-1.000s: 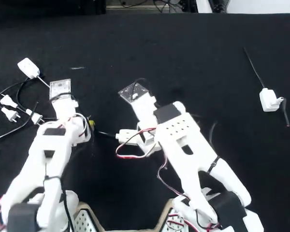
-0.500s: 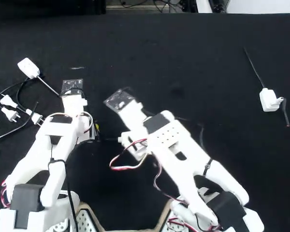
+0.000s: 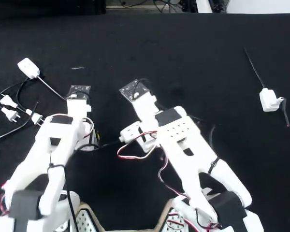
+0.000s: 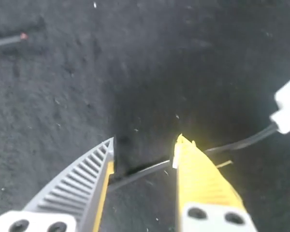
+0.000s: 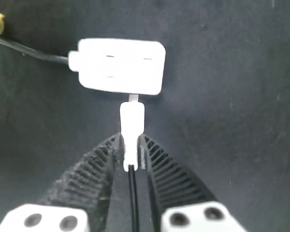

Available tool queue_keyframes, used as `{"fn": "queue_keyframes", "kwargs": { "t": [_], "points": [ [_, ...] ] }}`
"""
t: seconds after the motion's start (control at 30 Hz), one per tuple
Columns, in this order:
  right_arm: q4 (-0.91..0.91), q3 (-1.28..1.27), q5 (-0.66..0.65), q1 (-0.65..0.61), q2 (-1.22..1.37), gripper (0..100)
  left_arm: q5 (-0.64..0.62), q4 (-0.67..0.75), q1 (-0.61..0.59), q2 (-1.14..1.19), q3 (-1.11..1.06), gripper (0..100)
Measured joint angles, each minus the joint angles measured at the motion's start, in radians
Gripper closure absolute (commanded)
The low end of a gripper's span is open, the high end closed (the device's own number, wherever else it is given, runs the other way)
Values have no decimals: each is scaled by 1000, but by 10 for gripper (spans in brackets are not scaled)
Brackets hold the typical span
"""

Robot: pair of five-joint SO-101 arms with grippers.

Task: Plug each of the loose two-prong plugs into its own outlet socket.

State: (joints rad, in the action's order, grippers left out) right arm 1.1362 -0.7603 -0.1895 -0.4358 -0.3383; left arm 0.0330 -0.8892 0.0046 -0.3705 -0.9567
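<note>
Two-prong plug [image 5: 132, 126]: likely light, rigid; best held by its body. Right hand [image 5: 130, 154] clamped there; left hand [image 4: 144, 154] apart.

i'm looking at a black, faintly speckled surface [image 3: 193, 53] under everything. the left arm [image 3: 48, 150] and right arm [image 3: 183, 140] are both white, and the right one carries red and white wires [image 3: 135, 152]. on the left gripper [image 4: 144, 147], one finger [image 4: 82, 181] is grey and ribbed with a yellow edge, the other finger [image 4: 203, 186] plain yellow, both on white bases. the right gripper [image 5: 131, 140] has black ribbed fingers [image 5: 94, 174] on white bases. the plug [image 5: 132, 123] between them is white with a black cord [image 5: 132, 193]. the outlet socket [image 5: 117, 66] is white, its lead [image 5: 29, 50] black. white plugs [image 3: 9, 108] on black cords lie near the surface's left edge, and a white adapter [image 3: 268, 99] near its right edge.
</note>
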Motion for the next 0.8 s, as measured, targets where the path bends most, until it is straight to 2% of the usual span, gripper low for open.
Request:
{"fn": "queue_keyframes", "kwargs": {
  "t": [0.2, 0.47, 0.6, 0.8],
  "points": [
    [124, 21, -29, 120, -20, 988, 2, -2, 68, -137, -80, 793],
    [238, 29, -123, 227, -141, 988, 2, 5, 63, -198, -43, 793],
    [299, 29, -172, 261, -199, 988, 2, 37, 109, -147, 20, 793],
    [396, 72, -285, 382, -281, 988, 2, 98, 199, 43, 97, 795]
  ]
}}
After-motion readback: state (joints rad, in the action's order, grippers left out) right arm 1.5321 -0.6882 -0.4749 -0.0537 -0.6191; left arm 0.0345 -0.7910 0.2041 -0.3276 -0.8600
